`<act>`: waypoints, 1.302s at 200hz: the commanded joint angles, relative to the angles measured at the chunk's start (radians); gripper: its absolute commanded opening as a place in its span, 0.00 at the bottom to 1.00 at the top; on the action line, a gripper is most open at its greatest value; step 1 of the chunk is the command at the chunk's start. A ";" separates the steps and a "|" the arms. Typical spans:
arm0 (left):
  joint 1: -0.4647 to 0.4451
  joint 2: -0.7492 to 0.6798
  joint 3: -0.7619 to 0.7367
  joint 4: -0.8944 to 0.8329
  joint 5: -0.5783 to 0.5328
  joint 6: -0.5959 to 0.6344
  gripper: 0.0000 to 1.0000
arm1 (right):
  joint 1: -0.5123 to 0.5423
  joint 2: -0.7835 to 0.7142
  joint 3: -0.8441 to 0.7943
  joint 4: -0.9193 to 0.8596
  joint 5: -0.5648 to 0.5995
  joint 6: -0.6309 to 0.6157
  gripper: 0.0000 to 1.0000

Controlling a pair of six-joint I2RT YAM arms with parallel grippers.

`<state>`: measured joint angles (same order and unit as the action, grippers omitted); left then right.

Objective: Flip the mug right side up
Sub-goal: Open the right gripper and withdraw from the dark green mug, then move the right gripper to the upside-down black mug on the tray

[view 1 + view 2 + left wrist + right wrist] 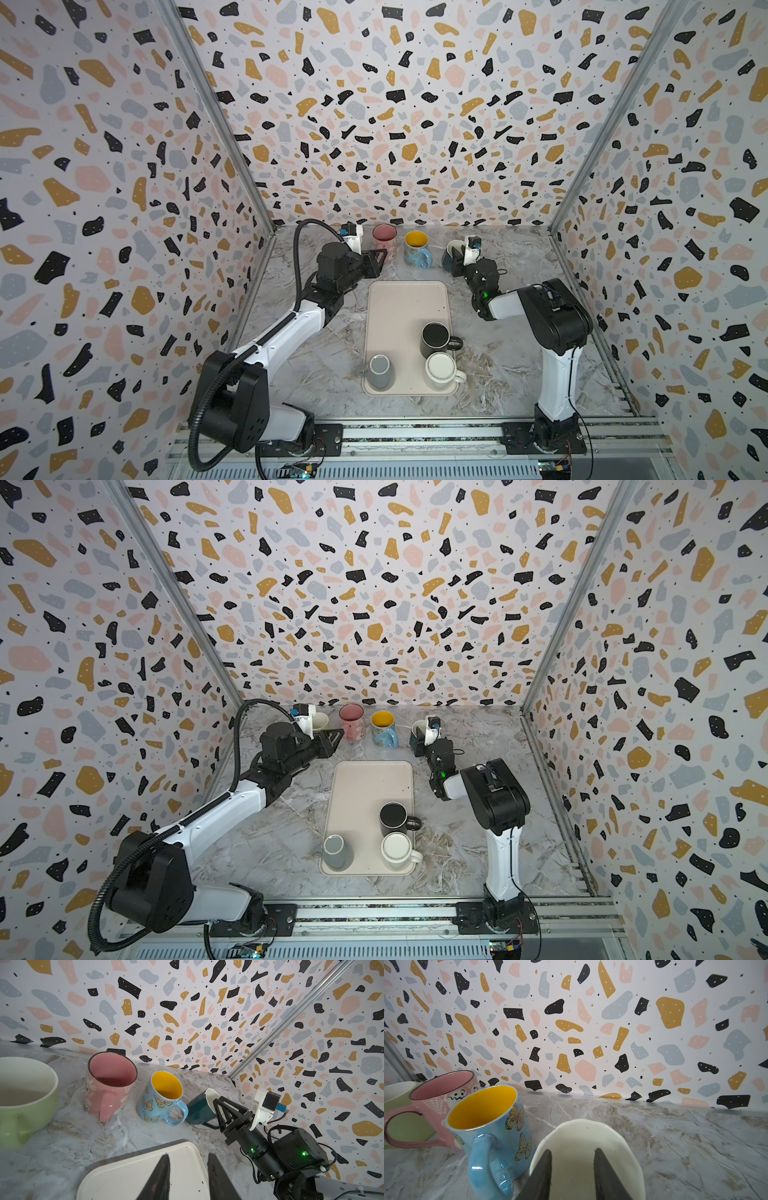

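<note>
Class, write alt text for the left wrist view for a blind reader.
The right gripper is at the rim of a tilted teal mug. A blue mug, pink mug and green mug stand upright beside it, behind a tray.

pink mug (pixel 384 239), butterfly mug (pixel 417 249), green mug (pixel 25 1095)

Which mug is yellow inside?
The blue butterfly mug, standing between the pink mug and the dark teal mug at the back. Its inside is bright yellow; theirs are pink and cream.
</note>
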<state>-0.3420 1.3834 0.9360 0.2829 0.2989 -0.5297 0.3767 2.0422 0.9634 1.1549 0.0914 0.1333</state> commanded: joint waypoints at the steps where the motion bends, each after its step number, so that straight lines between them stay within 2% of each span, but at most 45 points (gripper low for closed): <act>1: 0.005 -0.014 -0.014 0.061 0.017 -0.006 0.32 | 0.005 -0.061 -0.013 0.025 0.022 0.008 0.37; 85: 0.007 -0.091 -0.042 0.043 0.001 0.015 0.32 | 0.009 -0.206 -0.081 -0.002 0.026 0.028 0.41; 98: 0.006 -0.109 -0.043 0.031 -0.006 0.024 0.32 | 0.010 -0.267 -0.085 -0.078 0.027 0.051 0.45; 112: 0.006 -0.130 -0.042 0.010 -0.026 0.034 0.32 | 0.010 -0.347 -0.070 -0.244 0.011 0.092 0.48; 134: 0.006 -0.155 -0.035 -0.038 -0.086 0.050 0.33 | 0.006 -0.479 -0.047 -0.533 -0.054 0.201 0.55; 152: 0.010 -0.162 -0.025 -0.095 -0.129 0.061 0.35 | 0.001 -0.571 -0.034 -0.755 -0.159 0.290 0.61; 176: 0.013 -0.165 -0.007 -0.142 -0.155 0.068 0.43 | 0.001 -0.676 -0.058 -0.961 -0.308 0.398 0.66; 205: 0.012 -0.178 0.000 -0.166 -0.173 0.074 0.49 | 0.014 -0.809 -0.167 -1.078 -0.444 0.544 0.69; 260: 0.013 -0.206 -0.012 -0.162 -0.175 0.054 0.53 | 0.066 -1.047 -0.378 -1.176 -0.560 0.825 0.69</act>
<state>-0.3347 1.2045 0.9047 0.1032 0.1303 -0.4747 0.4221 1.0821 0.6373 0.0551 -0.3737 0.7803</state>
